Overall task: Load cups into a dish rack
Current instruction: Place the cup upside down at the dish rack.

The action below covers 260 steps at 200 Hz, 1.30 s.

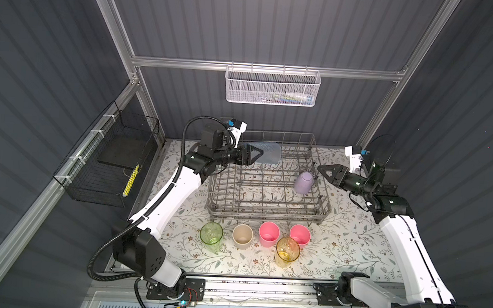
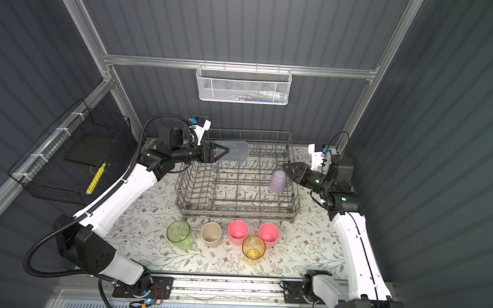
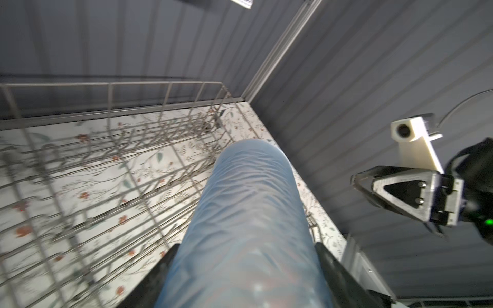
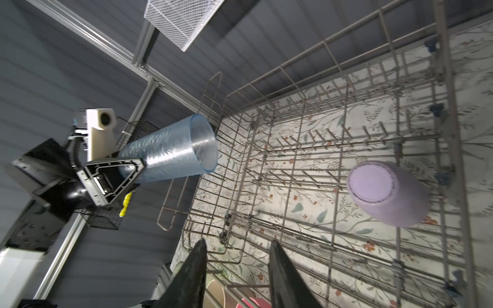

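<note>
— Top views both put the amber cup [image 1: 287, 249] closest to the near edge of the surface [image 1: 351, 249], mouth up. What stands behind it?
— A row, all upright: green cup [image 1: 211, 235] toward the left edge, then beige cup [image 1: 242, 236], left pink cup [image 1: 269, 234] and right pink cup [image 1: 300, 234]. Whether the amber one touches the pink pair, I cannot tell.
— And the dish rack [image 1: 268, 211]?
— Just beyond the row, toward the far edge. The lavender cup [image 1: 304, 182] sits inside it on the right-edge side, bottom up and tilted.
— The right gripper [image 4: 237, 242]?
— Just outside that side of the rack, jaws moderately apart, nothing between them.
— The left gripper [image 1: 258, 155]?
— Above the rack's far left corner, jaws clamped on the base end of the blue cup [image 1: 268, 153], which lies level, mouth toward the right arm.
</note>
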Each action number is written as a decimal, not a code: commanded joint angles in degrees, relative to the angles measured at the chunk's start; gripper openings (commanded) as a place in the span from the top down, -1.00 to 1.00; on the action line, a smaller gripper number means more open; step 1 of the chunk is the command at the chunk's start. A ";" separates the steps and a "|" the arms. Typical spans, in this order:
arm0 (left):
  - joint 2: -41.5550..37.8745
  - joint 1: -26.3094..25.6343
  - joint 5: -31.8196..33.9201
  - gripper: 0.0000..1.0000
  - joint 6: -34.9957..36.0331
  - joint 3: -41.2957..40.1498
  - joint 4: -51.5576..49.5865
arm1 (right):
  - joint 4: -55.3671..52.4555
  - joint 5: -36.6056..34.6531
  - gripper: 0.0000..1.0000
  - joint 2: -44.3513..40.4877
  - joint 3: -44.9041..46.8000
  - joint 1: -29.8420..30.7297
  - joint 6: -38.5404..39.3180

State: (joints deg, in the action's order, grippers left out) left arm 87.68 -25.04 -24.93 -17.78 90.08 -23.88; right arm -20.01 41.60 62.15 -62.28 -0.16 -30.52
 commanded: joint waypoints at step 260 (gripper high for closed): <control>30.08 -3.97 23.26 0.41 13.83 29.70 -36.61 | -2.62 -2.83 0.16 1.55 5.08 -3.81 6.65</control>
State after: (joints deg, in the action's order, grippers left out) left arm 115.42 -28.58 -1.43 -5.04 116.14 -59.02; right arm -23.68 37.36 63.35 -57.71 -3.49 -24.82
